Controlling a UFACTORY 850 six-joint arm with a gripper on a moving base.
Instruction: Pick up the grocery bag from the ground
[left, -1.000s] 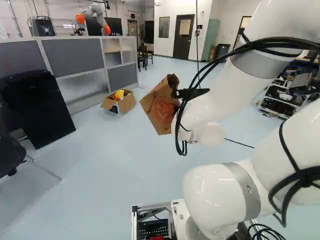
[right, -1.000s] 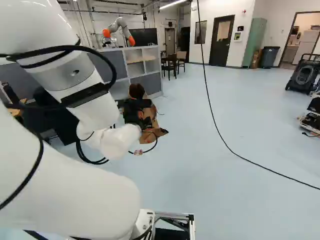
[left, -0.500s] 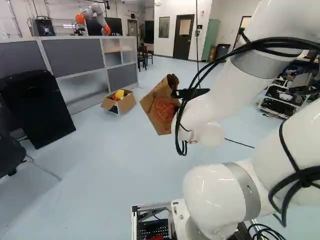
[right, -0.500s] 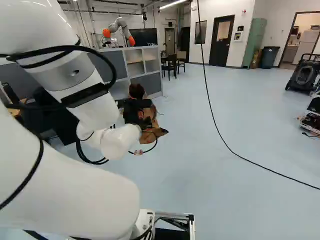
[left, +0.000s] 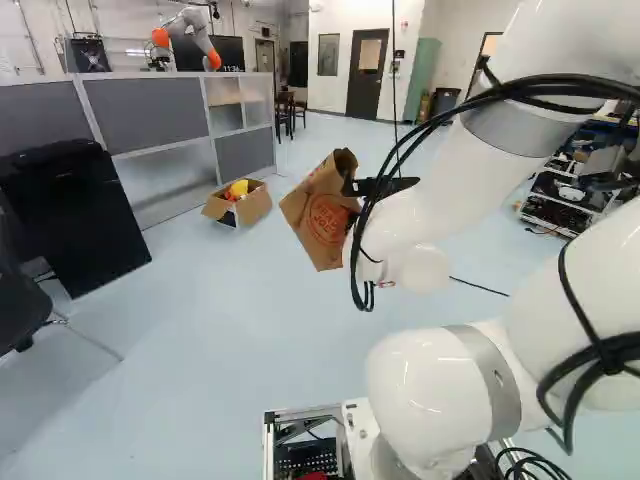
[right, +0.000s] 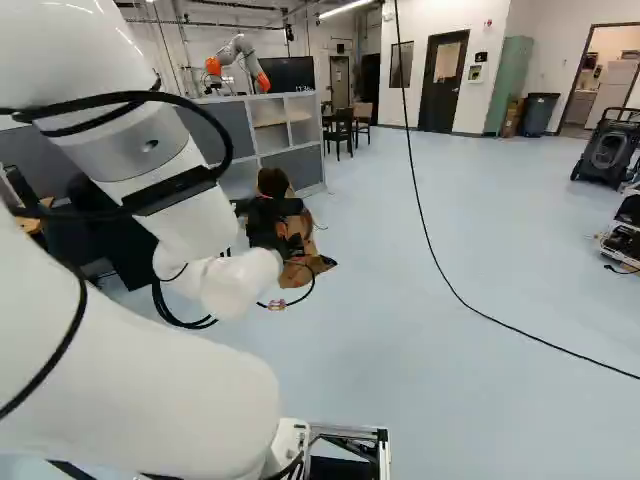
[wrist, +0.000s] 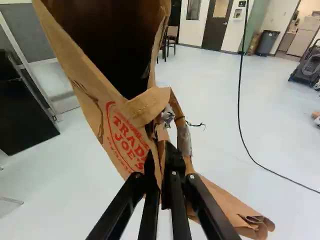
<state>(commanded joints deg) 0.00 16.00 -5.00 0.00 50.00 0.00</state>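
Hanging tilted, paper bag (left: 318, 215) clamped at edge between fingers of gripper (right: 270, 225), apparently off floor (left: 200, 330)

Left base: arm (left: 440, 210) was viewed from close behind its left, ahead and downward
Right base: was aimed alike from its right
Wrist: paper bag (wrist: 120, 125) was faced closely
Partition (left: 150, 110), door (right: 445, 100): were shared by base views
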